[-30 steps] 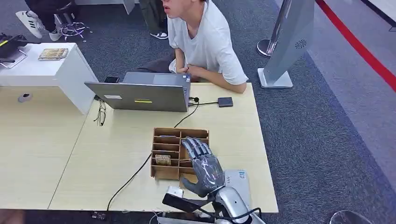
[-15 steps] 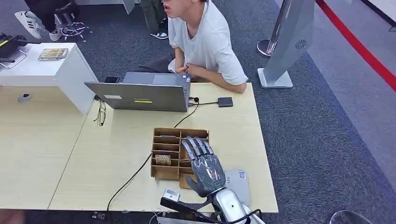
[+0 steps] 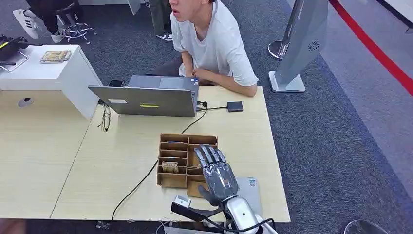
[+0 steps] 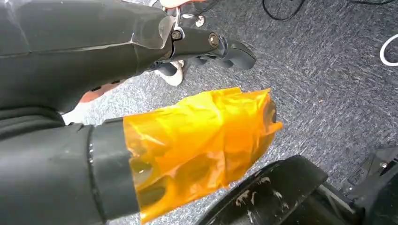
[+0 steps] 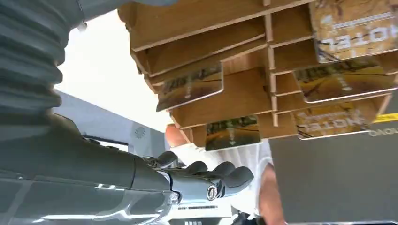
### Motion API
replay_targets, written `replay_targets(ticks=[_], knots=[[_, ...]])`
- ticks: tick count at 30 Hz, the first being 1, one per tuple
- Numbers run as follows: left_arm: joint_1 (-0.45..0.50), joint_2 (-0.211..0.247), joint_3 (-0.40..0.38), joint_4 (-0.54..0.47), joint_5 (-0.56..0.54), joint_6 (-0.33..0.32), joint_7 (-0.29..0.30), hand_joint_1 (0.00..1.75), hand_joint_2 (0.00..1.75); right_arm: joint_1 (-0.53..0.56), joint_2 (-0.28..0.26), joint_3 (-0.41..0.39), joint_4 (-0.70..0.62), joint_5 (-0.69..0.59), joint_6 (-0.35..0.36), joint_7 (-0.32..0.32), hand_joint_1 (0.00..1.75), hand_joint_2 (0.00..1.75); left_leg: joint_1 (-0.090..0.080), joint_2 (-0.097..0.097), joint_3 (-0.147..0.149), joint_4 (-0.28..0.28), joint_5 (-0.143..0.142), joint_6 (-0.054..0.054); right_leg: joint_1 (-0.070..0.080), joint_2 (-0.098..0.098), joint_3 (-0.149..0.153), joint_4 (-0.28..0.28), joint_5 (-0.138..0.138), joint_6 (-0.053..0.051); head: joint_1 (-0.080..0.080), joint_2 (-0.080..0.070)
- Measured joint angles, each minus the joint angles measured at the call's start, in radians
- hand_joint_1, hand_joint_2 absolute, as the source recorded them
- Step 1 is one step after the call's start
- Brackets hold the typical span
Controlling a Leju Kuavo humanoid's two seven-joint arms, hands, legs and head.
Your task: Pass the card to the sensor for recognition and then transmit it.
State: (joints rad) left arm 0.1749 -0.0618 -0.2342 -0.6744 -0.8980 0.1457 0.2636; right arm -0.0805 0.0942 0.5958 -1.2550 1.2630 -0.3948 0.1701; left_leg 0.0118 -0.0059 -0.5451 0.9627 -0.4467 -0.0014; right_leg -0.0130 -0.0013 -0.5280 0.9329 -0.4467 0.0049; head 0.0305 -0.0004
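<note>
Right hand (image 3: 217, 176) above card rack (image 3: 176, 161)

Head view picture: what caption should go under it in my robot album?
The robot's grey right hand hovers open over a brown wooden card rack on a pale wooden table.

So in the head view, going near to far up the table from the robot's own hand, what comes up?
Right robot hand → wooden card organizer → laptop → person seated behind the table.
</note>
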Motion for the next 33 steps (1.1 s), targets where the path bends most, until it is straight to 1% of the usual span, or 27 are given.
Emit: replay_targets(ticks=[10, 19, 27, 29, 33], knots=[[0.005, -0.005, 0.007, -0.008, -0.010, -0.004, 0.000, 0.00, 0.00, 0.001, 0.001, -0.038, 0.012, -0.013, -0.001, -0.003, 0.00, 1.75, 0.000, 0.000, 0.000, 0.000, 0.000, 0.000, 0.000, 0.000, 0.000, 0.000, 0.000, 0.000, 0.000, 0.000], [0.015, -0.006, 0.022, -0.018, -0.022, -0.009, -0.001, 0.00, 0.00, 0.008, 0.009, -0.058, 0.013, -0.055, -0.009, -0.034, 0.00, 1.75, 0.000, 0.000, 0.000, 0.000, 0.000, 0.000, 0.000, 0.000, 0.000, 0.000, 0.000, 0.000, 0.000, 0.000], [0.018, -0.007, 0.030, -0.025, -0.028, -0.010, -0.002, 0.00, 0.00, 0.013, 0.011, -0.069, 0.013, -0.066, -0.016, -0.047, 0.00, 1.75, 0.000, 0.000, 0.000, 0.000, 0.000, 0.000, 0.000, 0.000, 0.000, 0.000, 0.000, 0.000, 0.000, 0.000], [0.019, -0.008, 0.032, -0.025, -0.029, -0.013, -0.002, 0.00, 0.00, 0.013, 0.011, -0.071, 0.013, -0.075, -0.019, -0.051, 0.03, 1.75, 0.000, 0.000, 0.000, 0.000, 0.000, 0.000, 0.000, 0.000, 0.000, 0.000, 0.000, 0.000, 0.000, 0.000], [0.020, -0.012, 0.037, -0.025, -0.036, -0.015, -0.004, 0.00, 0.00, 0.013, 0.015, -0.074, 0.013, -0.079, -0.021, -0.058, 0.05, 1.75, 0.000, 0.000, 0.000, 0.000, 0.000, 0.000, 0.000, 0.000, 0.000, 0.000, 0.000, 0.000, 0.000, 0.000]])
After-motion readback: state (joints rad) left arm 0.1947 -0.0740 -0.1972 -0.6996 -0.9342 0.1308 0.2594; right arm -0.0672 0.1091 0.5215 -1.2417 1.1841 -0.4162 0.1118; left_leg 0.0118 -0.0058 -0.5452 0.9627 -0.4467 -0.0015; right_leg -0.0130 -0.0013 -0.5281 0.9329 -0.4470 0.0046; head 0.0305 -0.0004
